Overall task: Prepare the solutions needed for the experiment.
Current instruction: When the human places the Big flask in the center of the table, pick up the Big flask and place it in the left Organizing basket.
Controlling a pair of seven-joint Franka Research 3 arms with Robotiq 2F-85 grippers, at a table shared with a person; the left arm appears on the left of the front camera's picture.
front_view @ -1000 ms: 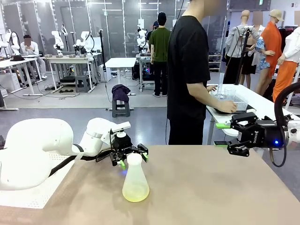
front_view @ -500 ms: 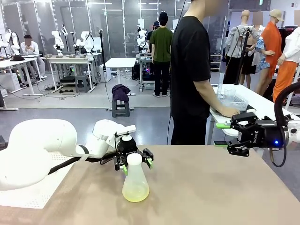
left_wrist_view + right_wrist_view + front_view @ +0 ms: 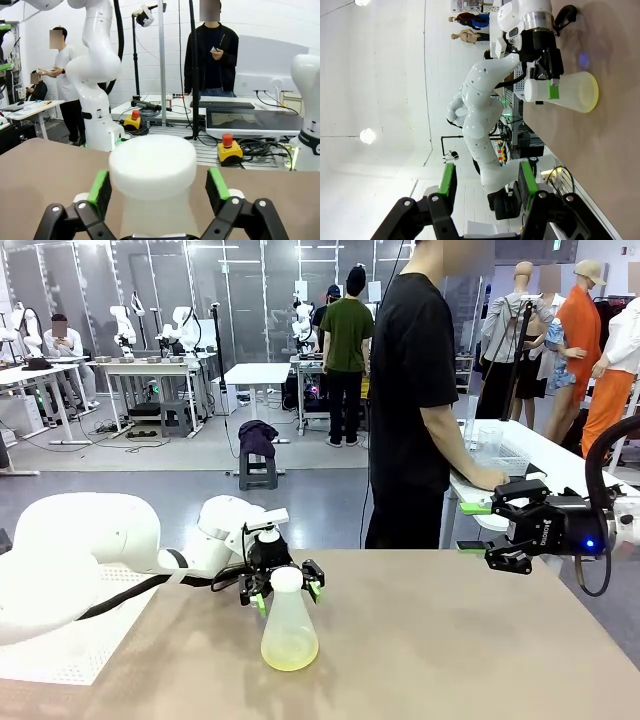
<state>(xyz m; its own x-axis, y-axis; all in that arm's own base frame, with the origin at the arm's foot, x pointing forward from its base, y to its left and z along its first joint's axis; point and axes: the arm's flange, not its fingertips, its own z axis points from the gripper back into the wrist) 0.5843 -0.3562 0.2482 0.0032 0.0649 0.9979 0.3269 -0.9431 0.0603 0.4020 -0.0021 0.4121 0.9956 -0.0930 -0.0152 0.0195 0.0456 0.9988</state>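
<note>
Left hand (image 3: pixel 285 587) moved in around flask (image 3: pixel 289 625) neck, pads narrowing, gap remaining; grasp near. Right hand (image 3: pixel 507 530) parked apart, empty. Solution (image 3: pixel 290 649) shallow.

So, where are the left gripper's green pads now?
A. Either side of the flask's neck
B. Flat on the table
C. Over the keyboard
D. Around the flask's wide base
A: the left gripper has its pads flanking the conical flask at its white-capped neck.

Desk (image 3: pixel 450 640): tan, matte top | on it: one frosted conical flask (image 3: pixel 289 630), upright, between left tool (image 3: pixel 285 587) pads | contents: shallow pale yellow solutions (image 3: pixel 289 652) layer
</note>
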